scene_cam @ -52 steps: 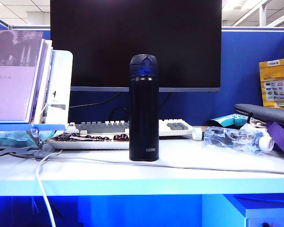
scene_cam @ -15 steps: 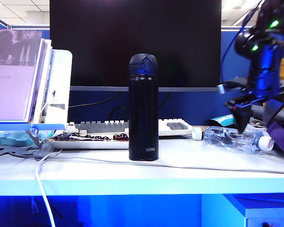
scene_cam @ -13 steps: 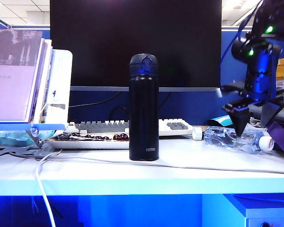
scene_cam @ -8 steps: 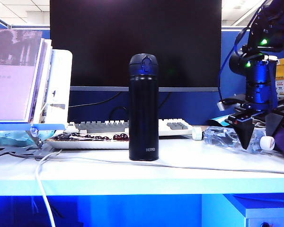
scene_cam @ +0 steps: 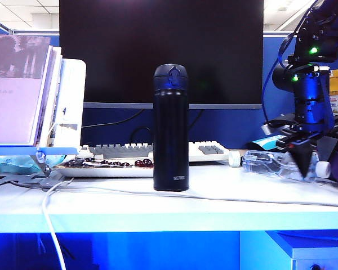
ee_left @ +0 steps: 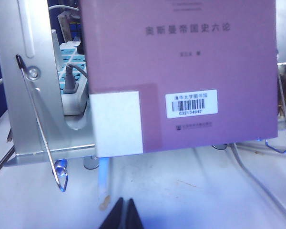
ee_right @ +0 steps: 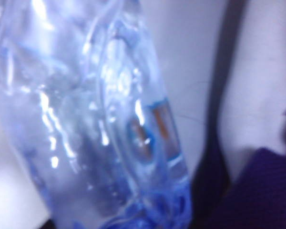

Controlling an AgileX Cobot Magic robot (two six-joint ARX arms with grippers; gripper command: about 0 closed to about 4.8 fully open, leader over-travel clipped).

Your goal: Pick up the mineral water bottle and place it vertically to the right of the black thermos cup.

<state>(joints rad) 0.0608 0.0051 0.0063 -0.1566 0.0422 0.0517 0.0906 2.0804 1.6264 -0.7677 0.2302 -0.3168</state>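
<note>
The black thermos cup [scene_cam: 170, 129] stands upright mid-table. To its right the mineral water bottle [scene_cam: 270, 164] lies on its side, white cap [scene_cam: 324, 169] pointing right. My right gripper [scene_cam: 314, 160] points down over the bottle's neck end, one dark finger in front of it and one behind. Whether the fingers press on the bottle does not show. In the right wrist view the clear crinkled bottle [ee_right: 100, 119] fills the picture and hides the jaws. My left gripper [ee_left: 124, 204] is shut and empty above the white tabletop, facing a purple book [ee_left: 181, 71].
A monitor [scene_cam: 160, 50] and keyboard [scene_cam: 158, 152] stand behind the thermos. A book stand [scene_cam: 67, 107] is at the left, and a white cable [scene_cam: 50, 225] hangs over the front edge. A grey and purple bag [scene_cam: 327, 140] lies right behind the bottle. A small white cap [scene_cam: 234, 159] sits by the keyboard.
My right arm has come down from above onto the lying bottle, and its fingers have opened and are now closing around the neck end. The bottle's cap has shifted slightly right. The left arm has kept still.
</note>
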